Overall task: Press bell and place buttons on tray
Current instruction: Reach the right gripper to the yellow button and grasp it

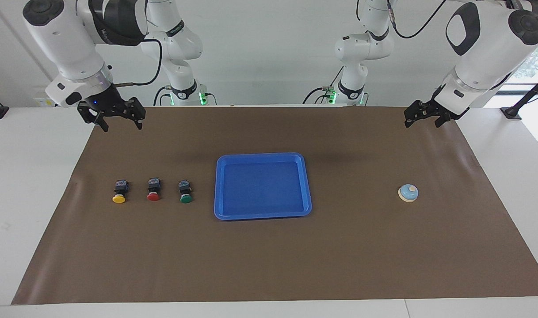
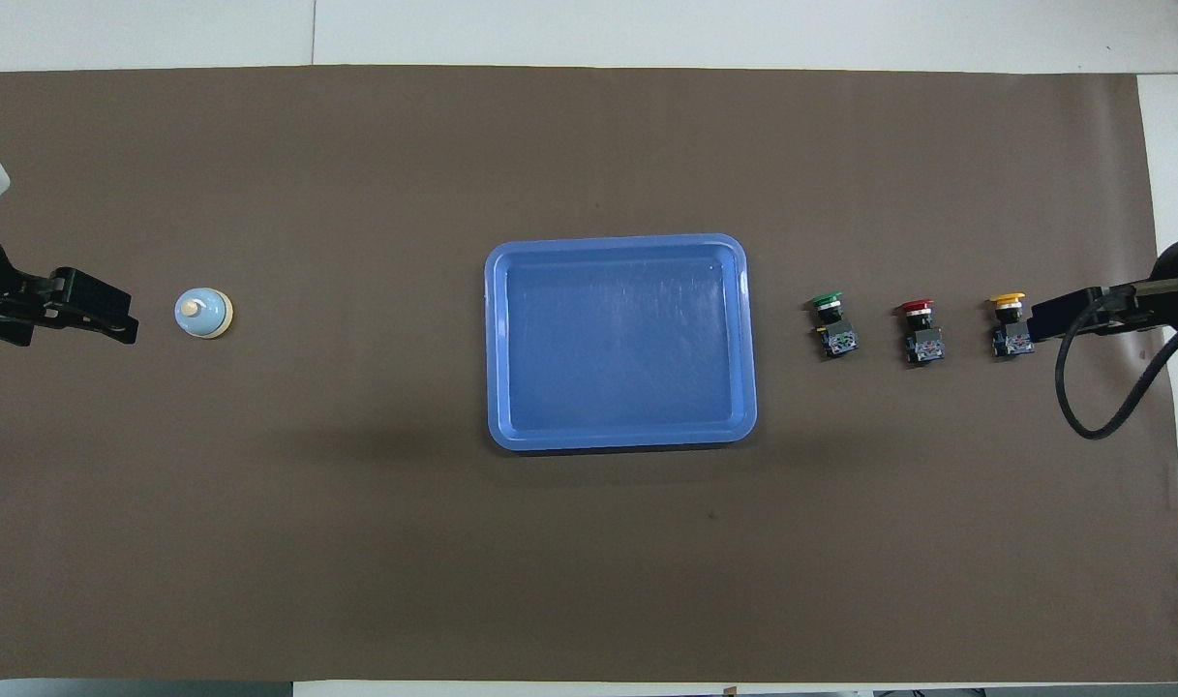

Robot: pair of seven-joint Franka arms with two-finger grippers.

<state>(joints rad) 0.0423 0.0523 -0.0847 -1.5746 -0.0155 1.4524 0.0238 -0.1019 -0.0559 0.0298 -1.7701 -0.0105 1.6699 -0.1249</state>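
Nothing pressed or moved yet: both arms hang high at opposite ends of the mat.

The left gripper (image 1: 421, 119), jaws apart and empty, is up over the mat's edge at the left arm's end; the one bell (image 1: 408, 193) sits on the mat at that same end, farther in, so this arm looks the nearer one for pressing it. The right gripper (image 1: 110, 118), also spread and empty, hangs over its own end. Three buttons, yellow (image 1: 119, 192), red (image 1: 153, 191) and green (image 1: 185, 192), lie in a row along the table between that end and the one blue tray (image 1: 263, 214) in the middle, caps pointing away from the robots.
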